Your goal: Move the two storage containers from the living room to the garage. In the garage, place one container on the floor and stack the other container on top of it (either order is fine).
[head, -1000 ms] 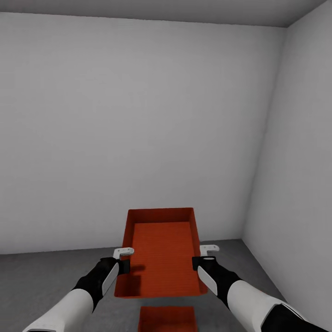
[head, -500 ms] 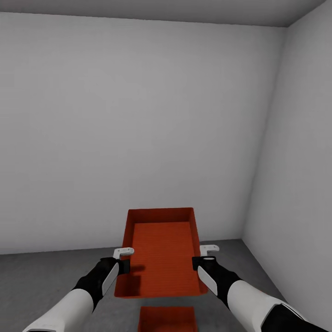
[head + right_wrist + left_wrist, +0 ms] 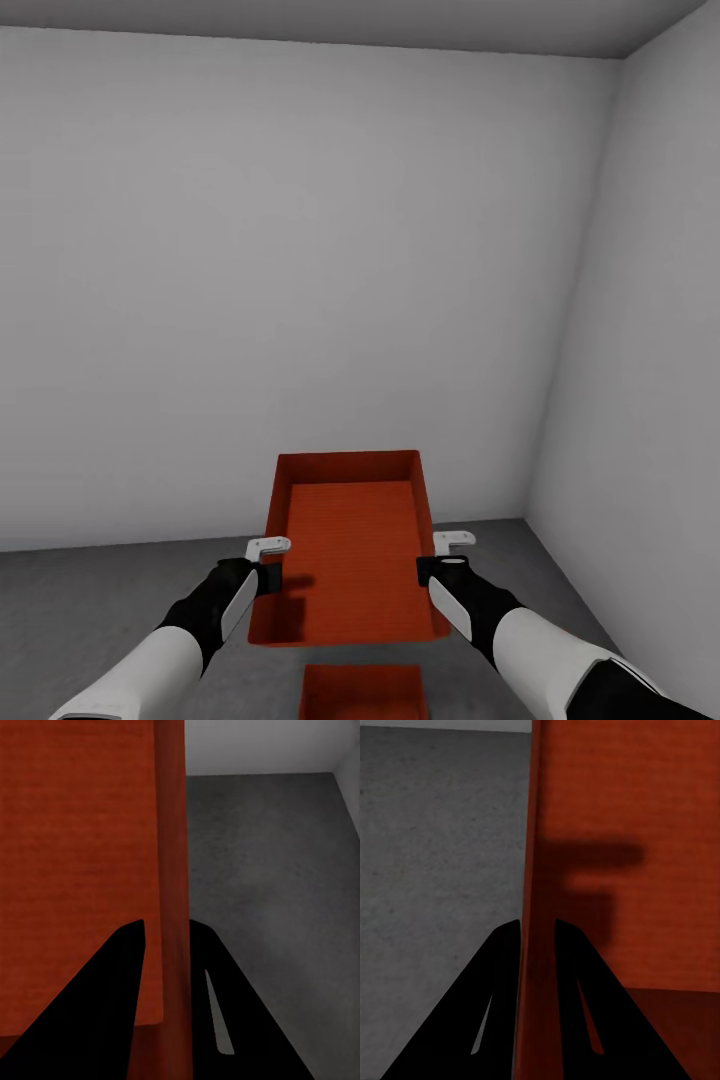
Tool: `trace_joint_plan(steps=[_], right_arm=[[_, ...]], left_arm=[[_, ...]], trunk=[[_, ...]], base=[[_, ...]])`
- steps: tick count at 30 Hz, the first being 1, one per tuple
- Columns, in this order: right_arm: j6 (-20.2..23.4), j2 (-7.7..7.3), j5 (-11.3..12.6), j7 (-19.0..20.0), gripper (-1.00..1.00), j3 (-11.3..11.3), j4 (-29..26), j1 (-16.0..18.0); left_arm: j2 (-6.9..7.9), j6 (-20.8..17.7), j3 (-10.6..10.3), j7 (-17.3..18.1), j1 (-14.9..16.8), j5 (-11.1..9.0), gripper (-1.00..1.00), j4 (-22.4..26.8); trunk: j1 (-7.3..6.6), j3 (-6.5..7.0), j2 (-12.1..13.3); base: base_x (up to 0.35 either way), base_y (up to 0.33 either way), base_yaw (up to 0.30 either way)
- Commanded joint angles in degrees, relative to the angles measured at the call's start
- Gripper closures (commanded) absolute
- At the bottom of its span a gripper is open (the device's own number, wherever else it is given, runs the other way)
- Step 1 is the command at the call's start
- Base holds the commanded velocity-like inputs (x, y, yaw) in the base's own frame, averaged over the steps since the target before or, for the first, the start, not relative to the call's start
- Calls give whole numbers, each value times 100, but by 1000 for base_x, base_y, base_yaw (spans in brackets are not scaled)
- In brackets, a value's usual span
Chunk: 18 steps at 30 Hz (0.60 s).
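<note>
Head view: left gripper [image 3: 268,562] and right gripper [image 3: 448,556] pinch the raised bin's [image 3: 350,550] side walls, second bin [image 3: 365,692] on the floor [image 3: 100,610] directly beneath, slightly nearer the robot.

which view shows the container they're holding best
The head view: the held container shows whole, open top up, between the left claw and right claw, above the second container. The left wrist view shows just one wall pinched between fingers; the right wrist view likewise.

walls [image 3: 300,280]: plain grey-white, meeting in a corner at right | ceiling [image 3: 400,20]: grey strip overhead | floor [image 3: 100,590]: dark grey mottled concrete | light: soft, even
</note>
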<state>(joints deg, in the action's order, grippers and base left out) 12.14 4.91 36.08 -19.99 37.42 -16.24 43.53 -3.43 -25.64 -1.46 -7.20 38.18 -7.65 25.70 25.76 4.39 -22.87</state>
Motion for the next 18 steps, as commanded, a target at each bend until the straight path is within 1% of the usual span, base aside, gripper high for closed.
trace_joint_plan(steps=[1, 13, 18], right_arm=[[-71, -86, -177, -277, 100, -174, -19, 7], [-71, -86, -173, -276, 100, -176, -19, 7], [-71, -86, -172, -277, 100, -176, -19, 7]], left_arm=[[9, -46, 163, -153, -3, 105, 100, 5], [9, -46, 163, -150, -3, 104, 100, 5], [9, -46, 163, -150, -3, 105, 100, 5]], trunk=[[2, -2, -5], [2, -3, -5], [2, -35, -5]], base=[[0, 0, 0], [0, 0, 0], [0, 0, 0]])
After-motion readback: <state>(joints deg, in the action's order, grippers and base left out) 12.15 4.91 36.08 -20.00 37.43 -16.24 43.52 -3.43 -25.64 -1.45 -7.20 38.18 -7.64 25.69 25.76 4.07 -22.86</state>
